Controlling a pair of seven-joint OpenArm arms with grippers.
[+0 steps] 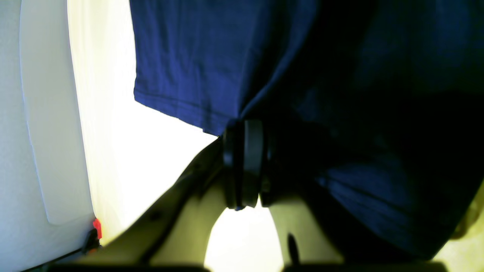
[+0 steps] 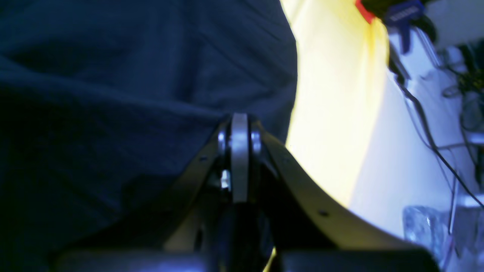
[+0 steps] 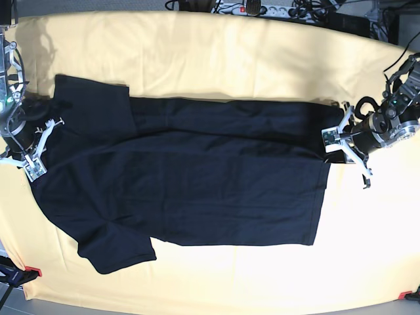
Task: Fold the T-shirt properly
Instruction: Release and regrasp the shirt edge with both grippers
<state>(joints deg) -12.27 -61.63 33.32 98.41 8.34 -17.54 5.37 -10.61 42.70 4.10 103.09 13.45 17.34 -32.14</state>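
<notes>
T-shirt (image 2: 113, 94) blurred, cut off

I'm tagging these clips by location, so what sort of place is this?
Probably a robotics lab workbench: a table draped in a yellow cloth, a power strip with tangled cables along its far edge, and two arms whose left gripper and right gripper pinch a black T-shirt.

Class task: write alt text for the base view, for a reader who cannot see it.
A black T-shirt lies spread sideways on a yellow cloth. The left gripper pinches its hem end and the right gripper its collar end, both shut.
</notes>
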